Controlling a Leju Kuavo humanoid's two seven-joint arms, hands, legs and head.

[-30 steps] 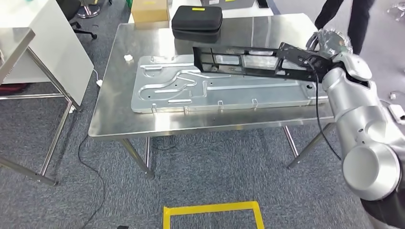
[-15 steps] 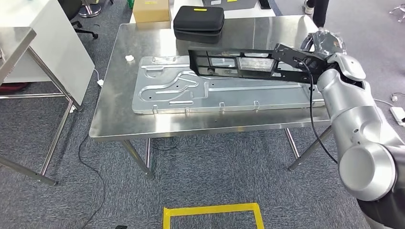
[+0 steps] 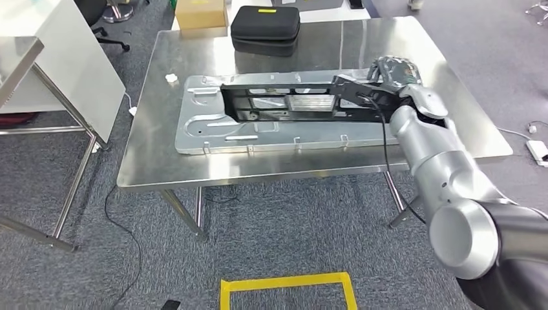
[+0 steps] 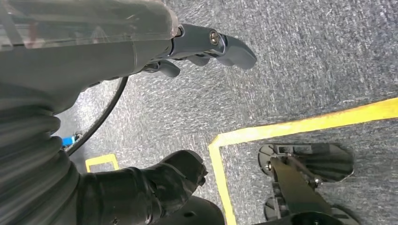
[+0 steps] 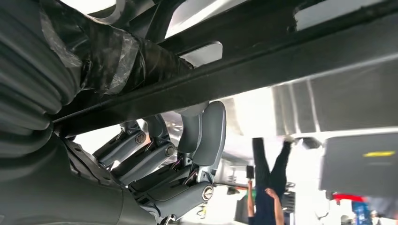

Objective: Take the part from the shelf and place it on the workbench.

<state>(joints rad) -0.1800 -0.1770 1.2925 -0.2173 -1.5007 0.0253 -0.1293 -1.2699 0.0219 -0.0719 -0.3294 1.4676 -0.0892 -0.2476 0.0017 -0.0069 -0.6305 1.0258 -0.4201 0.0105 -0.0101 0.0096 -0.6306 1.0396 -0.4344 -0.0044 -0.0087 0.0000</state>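
The part [image 3: 291,106] is a long black open frame. It lies lengthwise over the silver stamped panel [image 3: 213,126] on the steel workbench [image 3: 310,165]; whether it touches the panel I cannot tell. My right hand [image 3: 394,74] grips its right end. In the right wrist view the fingers [image 5: 178,159] curl around the black bar of the part [image 5: 281,61]. My left hand [image 4: 187,108] hangs over the grey carpet, thumb and fingers apart, holding nothing.
A black zip case [image 3: 266,27] and a cardboard box [image 3: 201,11] stand at the bench's far edge. A small white scrap [image 3: 171,78] lies near the panel's left end. A white table [image 3: 64,58] stands left. Yellow tape [image 3: 287,284] marks the floor. A person [image 5: 265,187] stands beyond the bench.
My right arm has carried the part to the left and lower, from the panel's right half to along its middle. The view has shifted slightly as well.
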